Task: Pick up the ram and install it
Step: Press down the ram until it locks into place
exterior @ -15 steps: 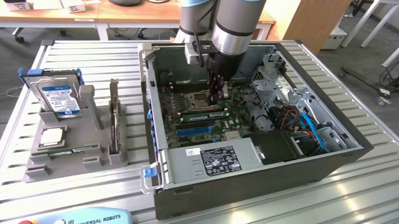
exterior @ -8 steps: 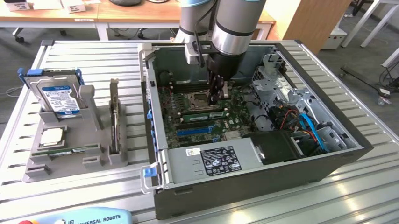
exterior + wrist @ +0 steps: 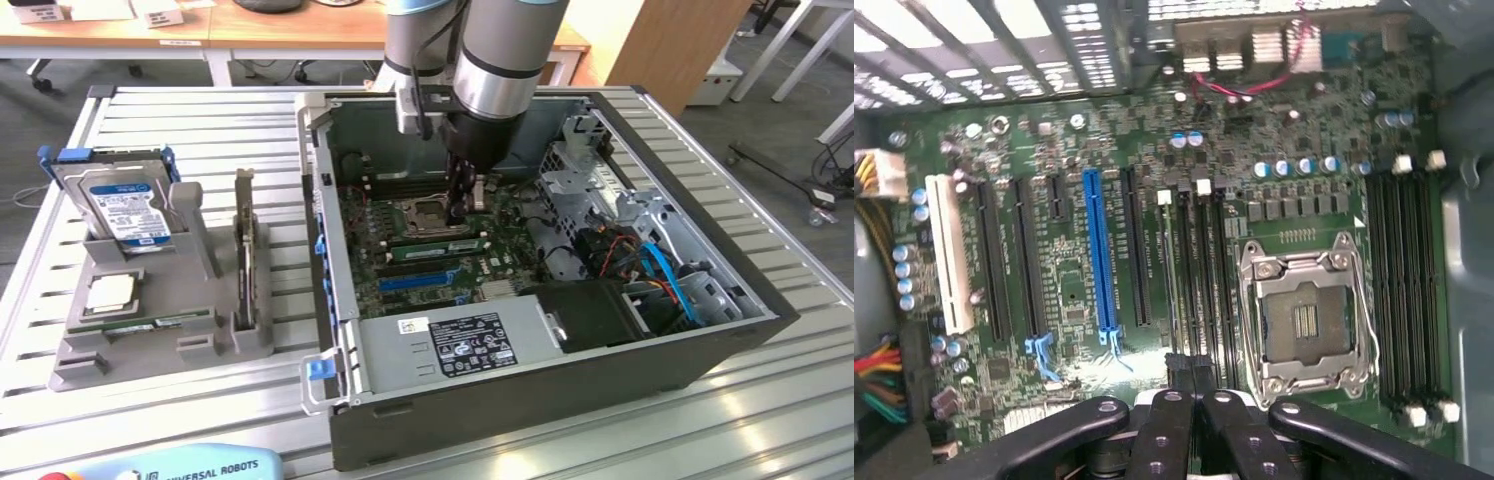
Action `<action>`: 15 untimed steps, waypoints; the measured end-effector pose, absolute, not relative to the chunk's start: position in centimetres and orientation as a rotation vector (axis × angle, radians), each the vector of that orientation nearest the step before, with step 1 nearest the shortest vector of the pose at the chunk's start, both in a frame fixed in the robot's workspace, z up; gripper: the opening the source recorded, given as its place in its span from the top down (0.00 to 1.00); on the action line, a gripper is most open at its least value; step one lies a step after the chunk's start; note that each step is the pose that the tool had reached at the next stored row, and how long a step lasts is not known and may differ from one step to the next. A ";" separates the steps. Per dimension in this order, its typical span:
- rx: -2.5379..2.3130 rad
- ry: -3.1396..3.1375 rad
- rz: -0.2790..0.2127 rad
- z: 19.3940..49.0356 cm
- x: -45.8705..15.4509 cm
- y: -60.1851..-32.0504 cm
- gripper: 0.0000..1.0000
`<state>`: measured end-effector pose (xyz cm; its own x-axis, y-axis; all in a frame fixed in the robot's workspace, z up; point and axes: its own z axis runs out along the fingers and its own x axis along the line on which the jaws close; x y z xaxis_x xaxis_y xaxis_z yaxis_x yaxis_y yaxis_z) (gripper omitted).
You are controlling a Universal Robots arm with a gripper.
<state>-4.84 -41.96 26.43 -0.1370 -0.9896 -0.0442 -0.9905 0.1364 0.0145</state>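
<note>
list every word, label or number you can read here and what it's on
"UNIVERSAL ROBOTS": on the blue-edged pendant at the bottom edge of the exterior view.
White sticker on the power supply: print too small to read.
Black label on the power supply: too small to read.
Label on the hard drive: blurred, unreadable.
Labels on the boxes on the far desk: unreadable.
Motherboard markings in the wrist view: too blurred to read.

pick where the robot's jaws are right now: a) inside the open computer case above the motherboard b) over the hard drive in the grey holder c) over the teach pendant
a, the gripper hangs down inside the open computer case, just above the motherboard beside the empty processor socket, well away from the hard drive in its grey holder.
</note>
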 end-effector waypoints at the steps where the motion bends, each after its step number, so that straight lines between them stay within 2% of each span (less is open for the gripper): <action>1: -2.027 2.368 0.062 26.4 -4.8 -42.0 0.90; 15: -1.705 2.603 0.057 26.2 -4.8 -42.0 0.90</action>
